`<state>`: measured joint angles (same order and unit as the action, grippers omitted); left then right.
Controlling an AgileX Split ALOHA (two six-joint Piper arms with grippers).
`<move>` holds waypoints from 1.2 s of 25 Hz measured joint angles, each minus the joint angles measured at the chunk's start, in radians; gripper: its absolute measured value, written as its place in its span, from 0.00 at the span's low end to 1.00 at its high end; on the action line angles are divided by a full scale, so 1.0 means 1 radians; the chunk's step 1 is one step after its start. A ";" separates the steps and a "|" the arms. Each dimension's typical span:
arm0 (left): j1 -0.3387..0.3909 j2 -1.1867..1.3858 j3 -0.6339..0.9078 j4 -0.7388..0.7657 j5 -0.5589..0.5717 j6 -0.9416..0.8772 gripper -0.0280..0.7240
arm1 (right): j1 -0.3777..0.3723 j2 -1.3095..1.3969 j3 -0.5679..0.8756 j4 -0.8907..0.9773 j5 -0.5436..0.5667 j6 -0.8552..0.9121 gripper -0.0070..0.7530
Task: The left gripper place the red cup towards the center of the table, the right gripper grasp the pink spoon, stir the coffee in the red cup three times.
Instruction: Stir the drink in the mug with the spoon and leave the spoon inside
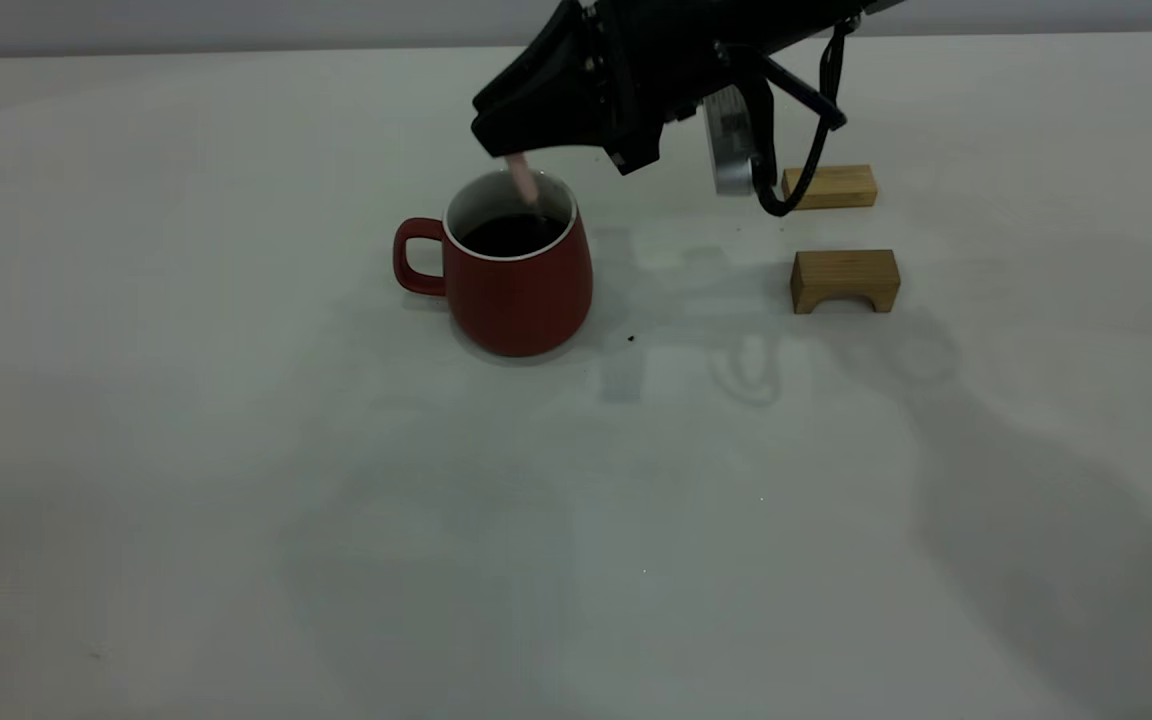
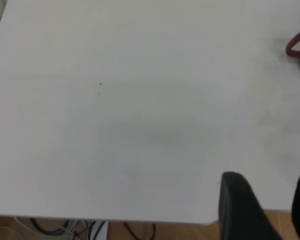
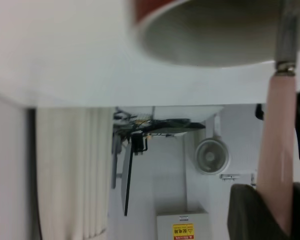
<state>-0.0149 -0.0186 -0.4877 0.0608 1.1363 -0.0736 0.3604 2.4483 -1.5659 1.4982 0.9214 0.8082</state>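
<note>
The red cup sits about mid-desk in the exterior view, handle pointing to that view's left, dark matte red with a white inside and rim, wider at the base. The coffee is a dark round pool a bit below the rim. The right hand hangs just over the cup's far rim, clamped on the pink spoon, which angles down into the mug; its bowl is hidden inside. Two tan wooden blocks sit well off to the view's right on the pale desk, not involved.

Left wrist view: mostly bare desk, the cup's handle just peeking in at the edge, well apart from the left hand. Its fingers look spread with nothing between them, so I'd say it's parked.

Right wrist view: the spoon's pink handle runs from the fingers up to a grey metal neck at the cup's white rim.

So placing looks done and we're in the stirring step. Next move probably calls for circling the spoon without knocking the wall or sloshing coffee
</note>
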 joint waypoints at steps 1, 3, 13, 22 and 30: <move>0.000 0.000 0.000 0.000 0.000 0.000 0.48 | 0.011 0.000 0.000 0.002 0.002 0.002 0.21; 0.000 0.000 0.000 0.000 0.000 0.000 0.48 | 0.043 0.000 0.000 0.032 -0.004 -0.054 0.21; 0.000 0.000 0.000 0.000 0.000 0.000 0.48 | 0.015 0.001 -0.006 0.065 -0.031 -0.358 0.21; 0.000 0.000 0.000 0.000 0.000 0.000 0.48 | 0.060 0.001 -0.003 0.058 0.008 -0.084 0.21; 0.000 0.000 0.000 0.000 0.000 0.000 0.48 | 0.066 0.001 -0.004 0.112 -0.020 -0.290 0.21</move>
<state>-0.0149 -0.0186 -0.4877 0.0608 1.1363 -0.0736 0.4267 2.4491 -1.5698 1.6099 0.9018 0.5182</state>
